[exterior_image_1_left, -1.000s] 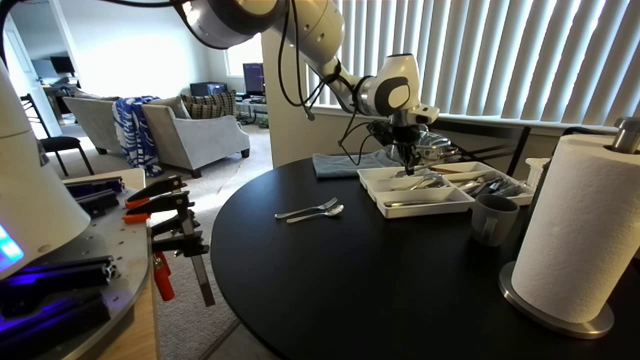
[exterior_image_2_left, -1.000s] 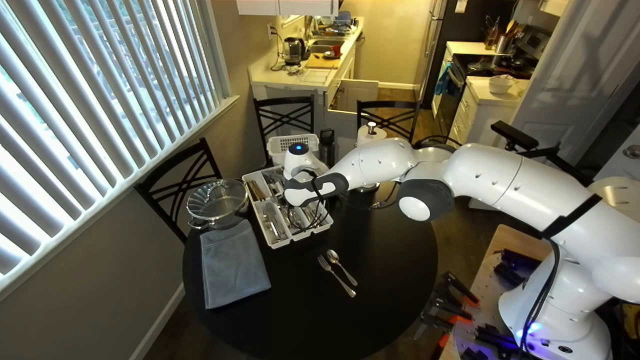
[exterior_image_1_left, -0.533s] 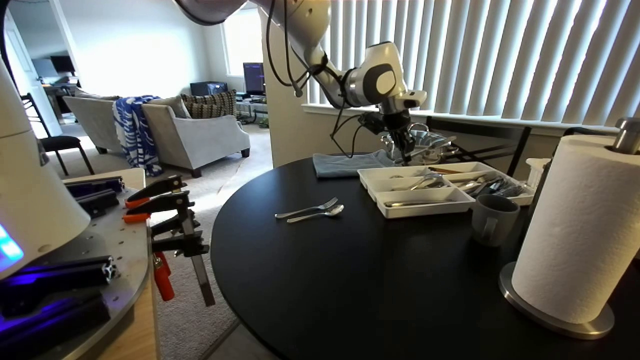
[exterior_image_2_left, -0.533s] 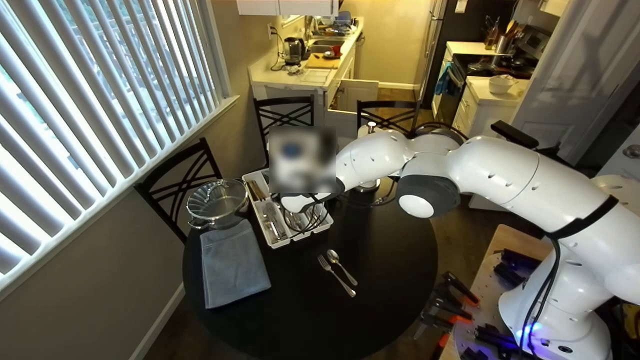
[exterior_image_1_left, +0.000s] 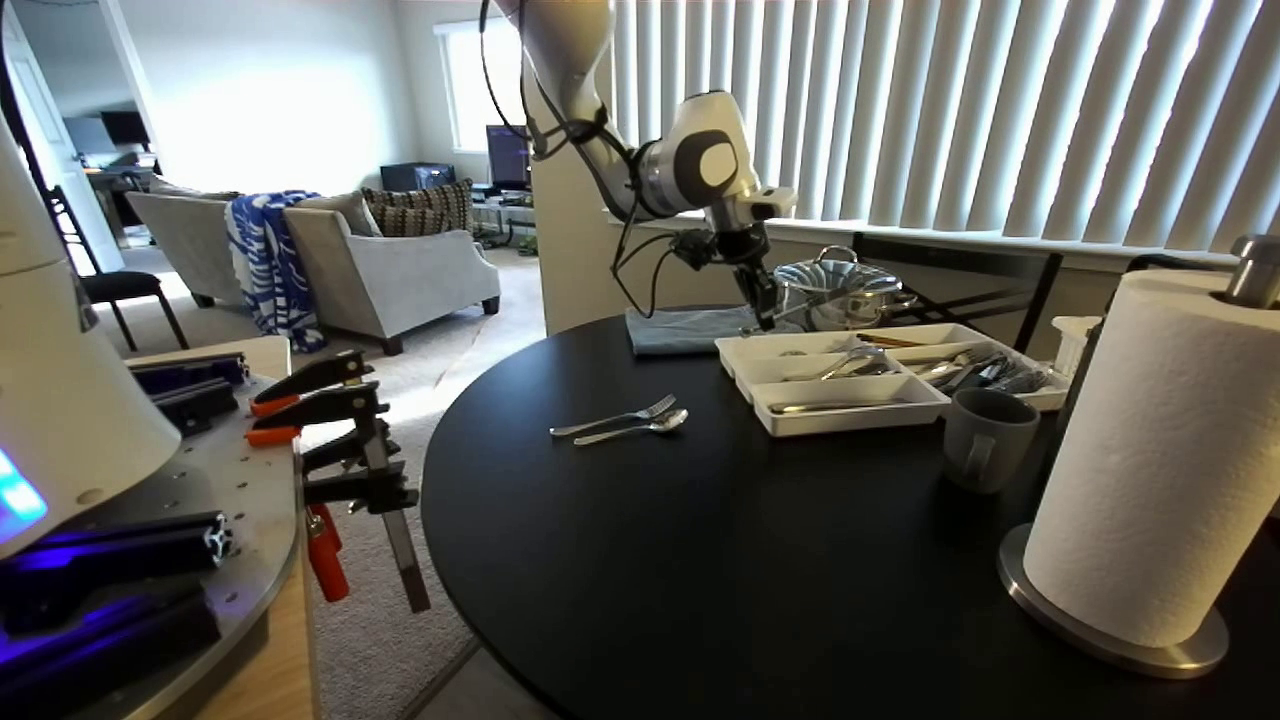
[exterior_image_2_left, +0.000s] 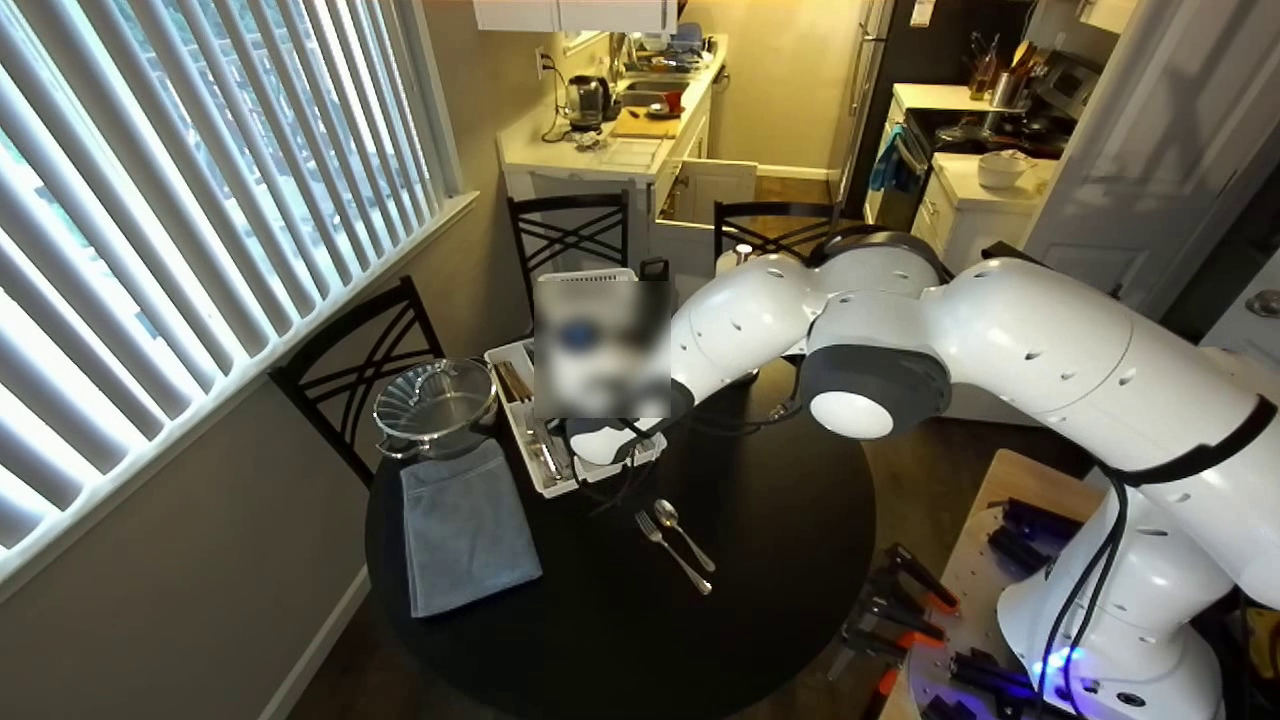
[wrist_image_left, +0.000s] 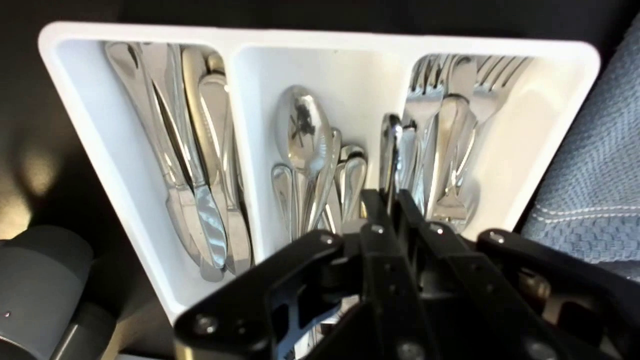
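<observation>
Tool (wrist_image_left: 391, 199) clamped on slim silver-metal utensil (wrist_image_left: 391, 145), clear of white plastic tray (wrist_image_left: 320, 39) below, unreleased; silver-metal fork (exterior_image_1_left: 612, 419) and spoon (exterior_image_1_left: 645, 428) already outside.

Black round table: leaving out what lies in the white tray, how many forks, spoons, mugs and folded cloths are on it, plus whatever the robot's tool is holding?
Fork: 1
Spoon: 1
Mug: 1
Folded cloth: 1
Cutlery piece in the tool, kind unclear: 1
Total: 5
</observation>
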